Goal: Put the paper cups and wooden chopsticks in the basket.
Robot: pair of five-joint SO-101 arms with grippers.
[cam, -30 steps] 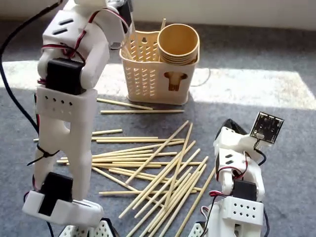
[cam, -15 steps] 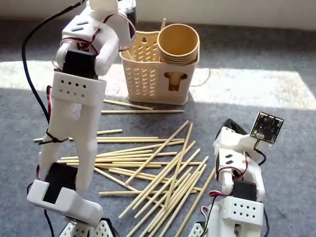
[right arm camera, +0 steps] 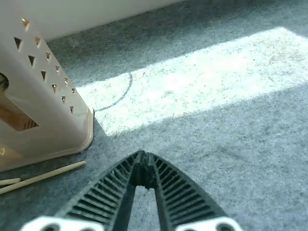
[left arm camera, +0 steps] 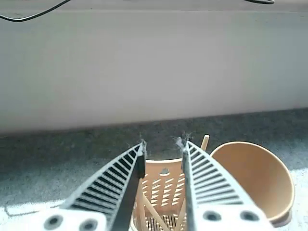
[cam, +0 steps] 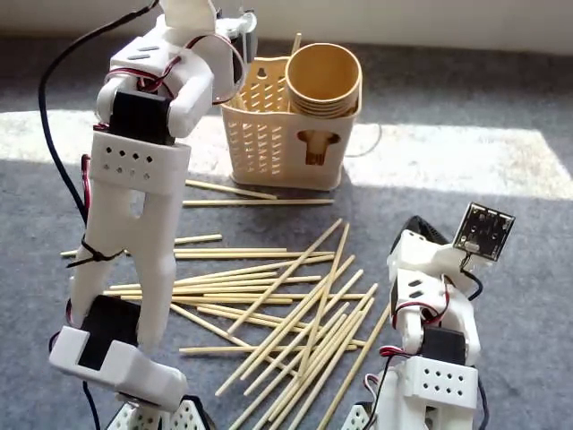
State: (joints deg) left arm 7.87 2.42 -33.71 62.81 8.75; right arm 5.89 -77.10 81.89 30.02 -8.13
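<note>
A cream slotted basket (cam: 269, 134) stands at the back of the carpet. Stacked paper cups (cam: 324, 79) sit in its right half, and a few chopsticks (left arm camera: 147, 208) lean inside it. My left gripper (left arm camera: 161, 143) hangs open over the basket's back left corner (cam: 243, 25), with nothing between its fingers; the cups (left arm camera: 255, 178) lie just beyond it. Many wooden chopsticks (cam: 277, 300) are strewn on the carpet in front of the basket. My right gripper (right arm camera: 142, 169) is shut and empty, low over the carpet beside the basket's wall (right arm camera: 38, 110). One chopstick (right arm camera: 45, 175) lies near it.
The right arm (cam: 439, 313) is folded at the front right. The tall left arm (cam: 134, 206) rises over the left part of the chopstick pile. A pale wall (left arm camera: 154, 62) runs behind the basket. Bare grey carpet (cam: 466, 161) lies to the right.
The left arm has come down, lowering its gripper toward the basket's left rim. The right arm, basket and strewn chopsticks have stayed put.
</note>
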